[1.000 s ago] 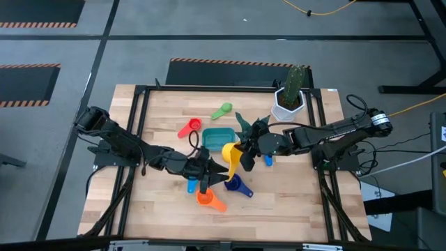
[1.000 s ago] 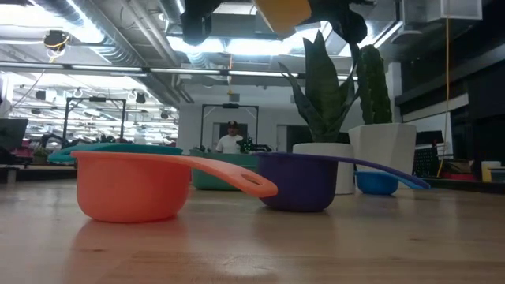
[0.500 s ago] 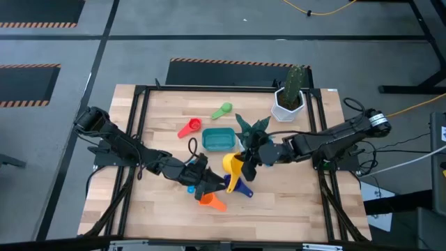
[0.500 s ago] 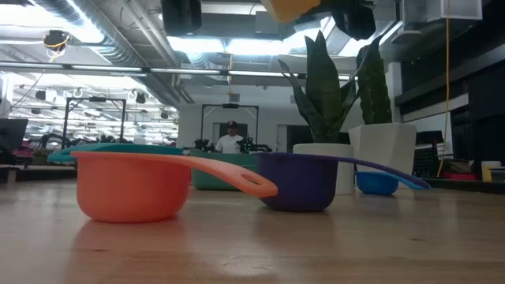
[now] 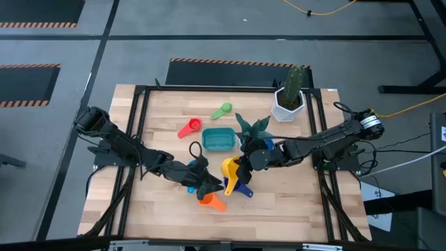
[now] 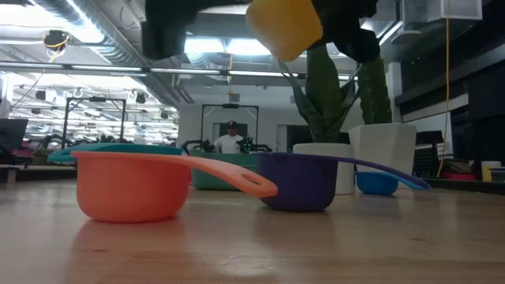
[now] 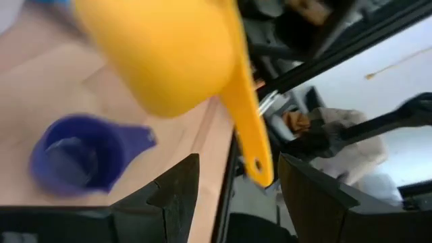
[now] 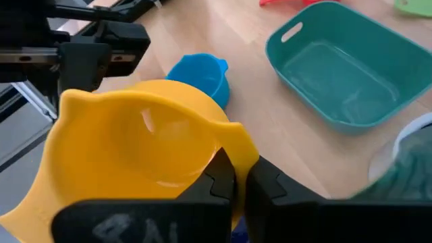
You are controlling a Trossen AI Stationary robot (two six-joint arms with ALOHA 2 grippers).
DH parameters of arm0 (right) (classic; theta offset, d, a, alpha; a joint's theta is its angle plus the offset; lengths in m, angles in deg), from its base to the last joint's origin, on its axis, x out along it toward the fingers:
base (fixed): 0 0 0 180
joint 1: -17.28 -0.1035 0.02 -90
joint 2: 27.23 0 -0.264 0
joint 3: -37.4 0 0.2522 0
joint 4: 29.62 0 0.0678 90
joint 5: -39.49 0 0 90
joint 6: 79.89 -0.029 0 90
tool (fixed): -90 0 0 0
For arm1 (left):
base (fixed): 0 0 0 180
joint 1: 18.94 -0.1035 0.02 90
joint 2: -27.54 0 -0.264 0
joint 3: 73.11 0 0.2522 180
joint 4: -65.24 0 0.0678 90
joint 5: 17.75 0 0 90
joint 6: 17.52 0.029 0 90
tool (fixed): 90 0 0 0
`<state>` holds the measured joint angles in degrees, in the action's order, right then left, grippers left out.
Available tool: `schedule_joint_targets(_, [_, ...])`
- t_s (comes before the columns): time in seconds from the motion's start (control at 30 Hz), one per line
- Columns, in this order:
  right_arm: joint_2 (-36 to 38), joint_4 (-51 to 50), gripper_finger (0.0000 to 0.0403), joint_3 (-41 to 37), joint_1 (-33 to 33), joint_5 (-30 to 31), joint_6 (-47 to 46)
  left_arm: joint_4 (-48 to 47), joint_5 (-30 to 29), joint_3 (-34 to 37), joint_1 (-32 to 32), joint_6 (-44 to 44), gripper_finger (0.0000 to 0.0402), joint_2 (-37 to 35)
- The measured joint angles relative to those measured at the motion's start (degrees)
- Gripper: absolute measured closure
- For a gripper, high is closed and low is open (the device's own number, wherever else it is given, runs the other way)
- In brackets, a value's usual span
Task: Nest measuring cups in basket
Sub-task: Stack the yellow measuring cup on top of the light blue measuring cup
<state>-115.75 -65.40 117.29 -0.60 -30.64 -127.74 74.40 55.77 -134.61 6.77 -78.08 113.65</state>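
Since the moment before, my right claw [image 5: 240, 171] had carried the yellow cup [image 5: 230, 169] away from the basket [image 5: 218, 139] and lower, toward the front edge of the bench, so that it now hung above the dark blue cup [image 5: 242, 187]. The claw was pressed together on the rim of the yellow cup, and the bowl of the cup was tilted in the air, touching nothing.

My left claw [image 5: 207, 183] waited near the middle of the bench, just beside the orange cup [image 5: 208, 200], with its fingers [image 7: 177, 196] spread and nothing between them.

The basket stood in the middle of the bench and had no cup in it, as far as I could see. The red cup [image 5: 190, 127] and the green cup [image 5: 223, 109] lay behind it, toward the far edge. The light blue cup [image 8: 200, 76] lay in front of the basket, partly hidden by my left arm in the high view.

I judged that the task was at its beginning: no cup was nested, one was in my grip, and six were left on the bench.
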Motion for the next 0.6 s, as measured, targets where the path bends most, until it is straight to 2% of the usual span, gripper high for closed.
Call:
schedule_joint_targets(0.27, [-3.0,0.1,0.0387,0.0,0.1,2.0,-1.5,-1.6,-1.6,0.0,0.0,-0.4,0.0206,0.0])
schedule_joint_targets(0.6, [-4.4,5.6,0.0387,0.0,1.2,2.6,-1.2,-1.8,-2.5,0.0,-0.1,-0.4,0.0206,0.0])
